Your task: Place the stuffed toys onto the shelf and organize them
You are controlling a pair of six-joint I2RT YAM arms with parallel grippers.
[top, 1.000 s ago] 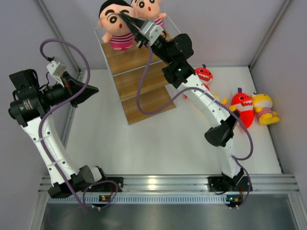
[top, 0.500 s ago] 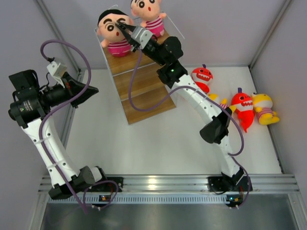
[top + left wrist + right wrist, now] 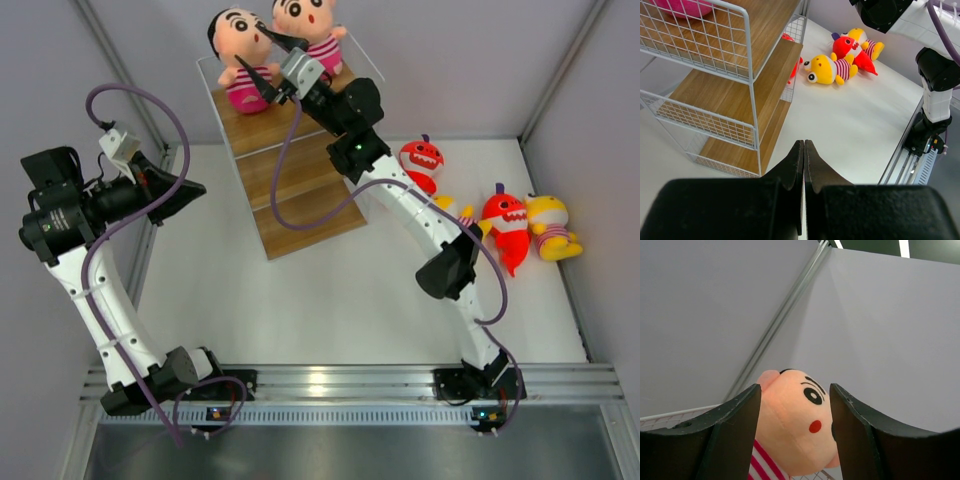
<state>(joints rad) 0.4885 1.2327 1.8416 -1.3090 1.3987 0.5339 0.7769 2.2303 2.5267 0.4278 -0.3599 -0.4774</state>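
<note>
Two boy dolls sit on the top board of the shelf (image 3: 300,195), one on the left (image 3: 238,48) and one on the right (image 3: 305,22). My right gripper (image 3: 268,62) is open just right of the left doll, whose head (image 3: 797,427) shows between the spread fingers (image 3: 735,425) of that gripper (image 3: 795,395), not pinched. On the table right of the shelf lie a red shark (image 3: 423,157), a second red shark (image 3: 503,217) and a yellow doll (image 3: 548,226); another yellow doll (image 3: 826,69) is partly hidden by the right arm. My left gripper (image 3: 188,188) (image 3: 804,143) is shut and empty, left of the shelf (image 3: 747,75).
Grey walls and frame posts (image 3: 120,60) close in the table on three sides. The right arm (image 3: 420,215) stretches across the space between the shelf and the toys on the table. A metal rail (image 3: 330,385) runs along the near edge.
My right gripper has opened and let go of the left boy doll, which now sits upright on the top board. The left arm has not moved.
</note>
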